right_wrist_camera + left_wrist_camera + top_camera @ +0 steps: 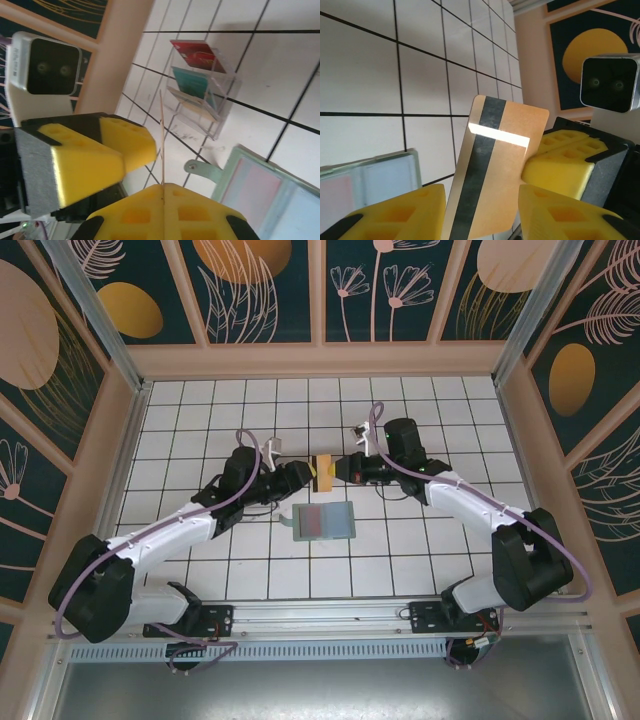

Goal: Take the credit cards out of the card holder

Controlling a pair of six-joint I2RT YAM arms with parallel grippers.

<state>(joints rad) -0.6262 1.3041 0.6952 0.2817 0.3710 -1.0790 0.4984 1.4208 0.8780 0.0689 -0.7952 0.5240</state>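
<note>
A tan credit card with a black stripe hangs in the air above the tiles, between both grippers. My right gripper is shut on one edge of the card, which shows edge-on there. My left gripper stands open around the opposite end of the card, with a small gap on each side of it. In the top view the left gripper and the right gripper face each other. The card holder lies open and flat on the floor just below them, its inside pale blue and pink.
A clear tray holding red, teal and tan cards stands on the tiles beyond the held card. The card holder has a small green tab sticking out. Wooden walls enclose the tiled floor on three sides.
</note>
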